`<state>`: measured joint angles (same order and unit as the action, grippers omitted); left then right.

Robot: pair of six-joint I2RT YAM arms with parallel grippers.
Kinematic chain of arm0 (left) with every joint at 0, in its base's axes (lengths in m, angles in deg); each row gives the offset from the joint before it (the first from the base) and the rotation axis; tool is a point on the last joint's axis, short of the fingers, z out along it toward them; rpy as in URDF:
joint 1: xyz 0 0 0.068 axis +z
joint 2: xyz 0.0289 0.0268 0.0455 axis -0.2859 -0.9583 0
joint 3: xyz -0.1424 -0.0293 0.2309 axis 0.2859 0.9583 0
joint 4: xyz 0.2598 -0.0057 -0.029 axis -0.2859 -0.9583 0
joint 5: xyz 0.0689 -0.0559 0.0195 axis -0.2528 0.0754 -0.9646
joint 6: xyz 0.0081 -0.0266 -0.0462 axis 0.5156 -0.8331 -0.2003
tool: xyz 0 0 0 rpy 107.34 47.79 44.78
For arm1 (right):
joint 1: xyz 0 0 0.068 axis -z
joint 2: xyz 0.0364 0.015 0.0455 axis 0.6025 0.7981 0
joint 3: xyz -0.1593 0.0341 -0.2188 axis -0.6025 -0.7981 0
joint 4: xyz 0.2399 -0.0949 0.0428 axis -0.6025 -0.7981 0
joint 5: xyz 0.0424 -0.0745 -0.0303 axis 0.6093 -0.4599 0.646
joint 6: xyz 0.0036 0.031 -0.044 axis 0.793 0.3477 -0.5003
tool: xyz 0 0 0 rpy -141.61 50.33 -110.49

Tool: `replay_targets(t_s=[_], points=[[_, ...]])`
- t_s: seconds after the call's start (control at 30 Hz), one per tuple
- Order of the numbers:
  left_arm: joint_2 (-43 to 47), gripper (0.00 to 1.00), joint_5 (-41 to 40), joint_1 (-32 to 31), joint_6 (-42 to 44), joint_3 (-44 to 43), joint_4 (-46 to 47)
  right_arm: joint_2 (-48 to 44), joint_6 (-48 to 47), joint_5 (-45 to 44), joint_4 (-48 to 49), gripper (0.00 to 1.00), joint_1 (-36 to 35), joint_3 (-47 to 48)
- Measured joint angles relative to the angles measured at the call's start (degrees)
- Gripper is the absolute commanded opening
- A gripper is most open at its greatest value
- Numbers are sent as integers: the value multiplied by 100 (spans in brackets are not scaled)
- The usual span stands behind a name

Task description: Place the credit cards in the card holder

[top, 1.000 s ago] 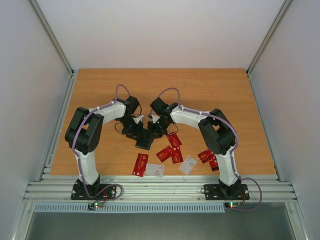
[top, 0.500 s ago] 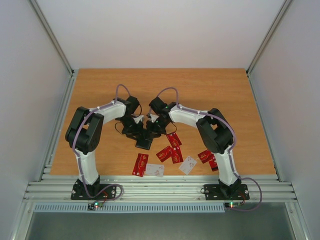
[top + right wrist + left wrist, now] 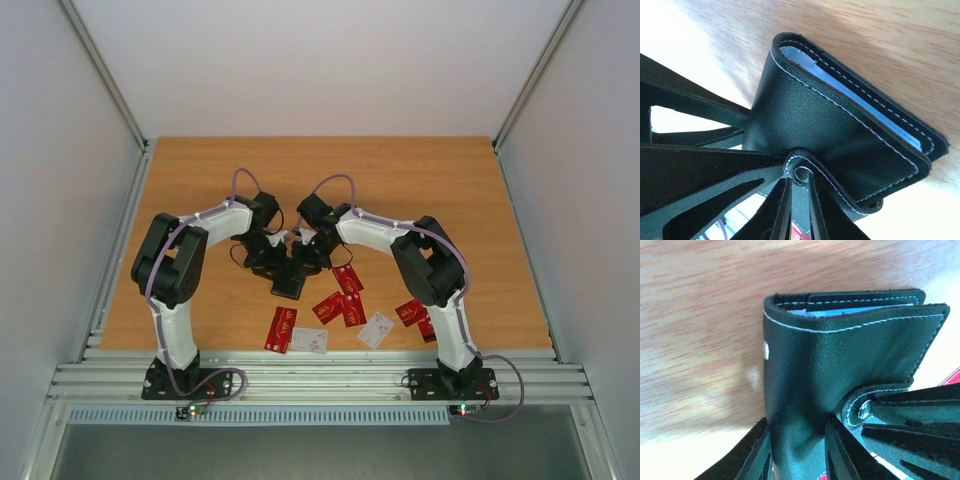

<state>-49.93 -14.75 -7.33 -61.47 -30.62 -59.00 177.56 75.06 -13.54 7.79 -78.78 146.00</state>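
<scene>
Now, down at the fingertips: the left gripper (image 3: pixel 797 437) is clenched across the body of the card holder (image 3: pixel 840 355), with a black finger (image 3: pixel 754 460) pressed against each side of the leather. Opposite it, the right gripper (image 3: pixel 799 197) is pinched tight on the snap tab (image 3: pixel 801 171), its two slim fingers (image 3: pixel 781 207) closed just below the metal stud. Between them the holder sits folded, and its edges show clearly: white stitching runs along both flaps, and a pale blue lining shows in the narrow slit between them. Its far edge points at the wood, but whether it touches cannot be told. Further out, the top view has both grippers meeting nose to nose a little left of the middle of the table (image 3: pixel 450 190), with the holder a dark block on their near side. The credit cards (image 3: pixel 328 306) lie scattered nearer the arms' bases, in front of the holder and to its right. They are mostly red, with two white ones among them. The closest lies just beside the right gripper, and the last pair sits by the right arm. Broad wood stretches behind the arms to the far edge, and a metal rail (image 3: pixel 122 240) borders the left side.
</scene>
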Motion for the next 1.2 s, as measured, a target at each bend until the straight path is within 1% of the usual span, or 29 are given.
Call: replay_targets(t_s=[0.27, 0.5, 0.6, 0.7, 0.83, 0.97, 1.03, 1.2], points=[[-9, 30, 2, 0, 0, -11, -9, 0, -2, 63, -236, 12, -111, 118], [-20, 30, 13, 2, -24, -24, -26, 155, 7, -26, -610, 12, -197, 470], [-20, 30, 13, 2, -22, -24, -26, 249, 7, -98, -654, 12, -177, 490], [-20, 30, 22, 2, -33, -24, -26, 269, 0, 31, -625, 14, -162, 479], [-22, 30, 26, 2, -48, -33, -33, 254, -103, 452, -437, 15, -116, 302], [-61, 30, 103, -35, -55, -68, 11, -101, 85, 927, 297, 17, 61, -463], [-92, 30, 140, -66, -52, -98, 37, -341, 197, 1016, 459, 18, 184, -728], [-94, 30, 160, -70, -44, -98, 52, -605, 262, 990, 702, 19, 376, -752]])
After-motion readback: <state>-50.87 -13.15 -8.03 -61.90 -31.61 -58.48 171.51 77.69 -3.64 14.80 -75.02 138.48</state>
